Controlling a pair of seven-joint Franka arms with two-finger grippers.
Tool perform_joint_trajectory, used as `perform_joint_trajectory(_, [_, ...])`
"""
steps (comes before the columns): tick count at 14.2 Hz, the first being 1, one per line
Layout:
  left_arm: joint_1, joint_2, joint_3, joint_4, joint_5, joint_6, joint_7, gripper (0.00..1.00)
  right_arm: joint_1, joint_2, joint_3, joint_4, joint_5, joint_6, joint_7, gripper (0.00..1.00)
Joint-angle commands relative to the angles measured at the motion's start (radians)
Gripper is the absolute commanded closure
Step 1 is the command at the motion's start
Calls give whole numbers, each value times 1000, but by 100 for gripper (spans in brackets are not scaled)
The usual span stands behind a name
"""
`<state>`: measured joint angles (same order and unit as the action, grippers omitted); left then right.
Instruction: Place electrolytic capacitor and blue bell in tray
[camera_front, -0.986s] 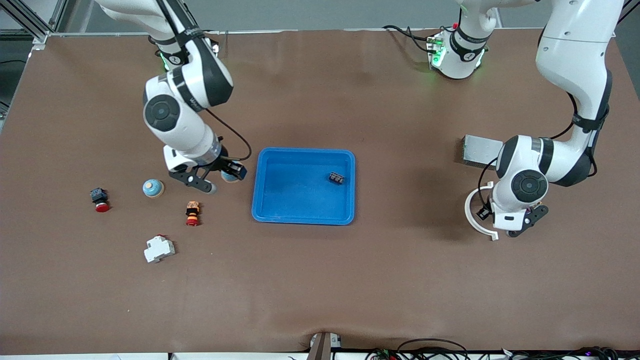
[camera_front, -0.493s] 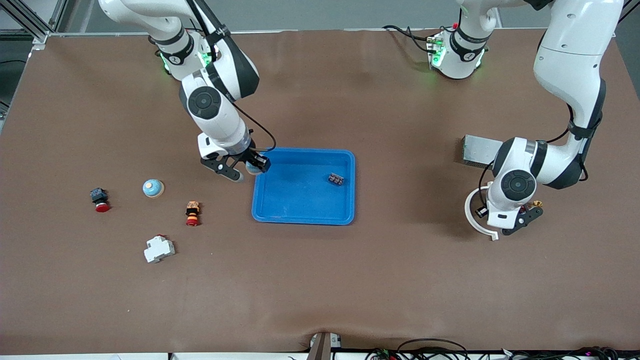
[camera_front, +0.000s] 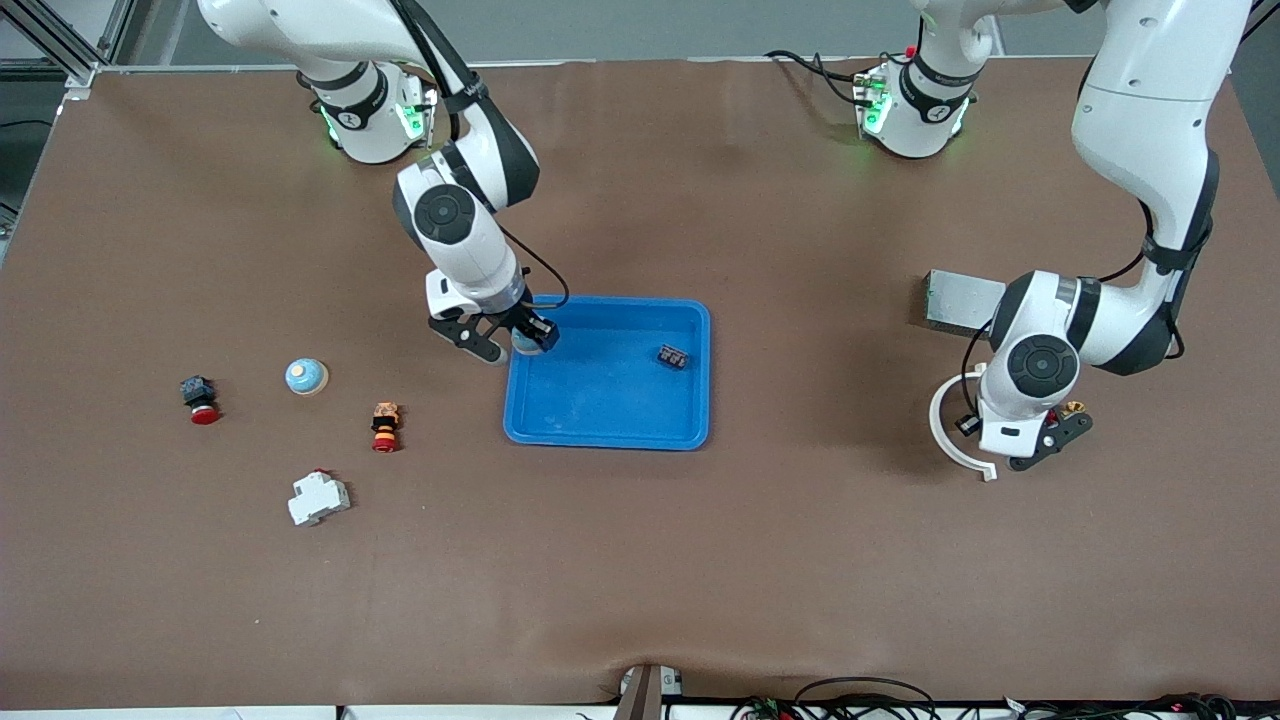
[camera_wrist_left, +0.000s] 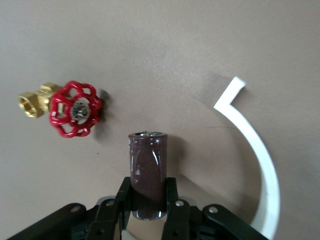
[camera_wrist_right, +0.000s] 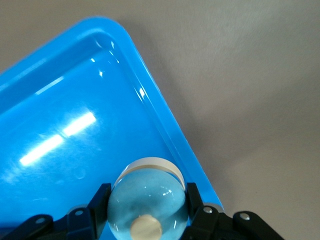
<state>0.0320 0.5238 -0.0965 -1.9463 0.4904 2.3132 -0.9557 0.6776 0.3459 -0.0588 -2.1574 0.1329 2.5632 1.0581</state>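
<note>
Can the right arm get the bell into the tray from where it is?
Probably yes. The right pincer is shut on the bell and is over the tray rim at the right arm's end. The floor below looks bare; the only part inside lies toward the left arm's end.

Tray (camera_wrist_right: 150, 107): glossy blue plastic, smooth. Blue bell (camera_wrist_right: 148, 199): shiny dome. Capacitor (camera_wrist_left: 148, 172): glossy brown sleeve, metal end. Valve (camera_wrist_left: 62, 107): brass body, red painted handwheel. Table (camera_front: 640, 560): matt brown covering.
</note>
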Motion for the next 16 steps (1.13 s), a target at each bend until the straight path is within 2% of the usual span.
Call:
perform_joint_trajectory(1, [8,-99,-86,-26,13,-90,-23,100,20,42,-10,11,2,31,22,100])
perform_joint_trajectory(3, [9,-117,-164,-22,-15,-107,-38,100,30,45,-10,13,2,29,40,100])
perform_joint_trajectory(7, [-38,-67,-299,79,-62,-107,-271,100,59,65,-10,25,4,32,84,100])
perform_joint_trajectory(13, [-277,178,-309,372,-49,-104,-636,100,86,113,-10,68,4,31,144,100])
perform_joint_trajectory(16, [-363,257,-302,470,-61,-89,-670,100,92,120,-10,76,4,31,154,100])
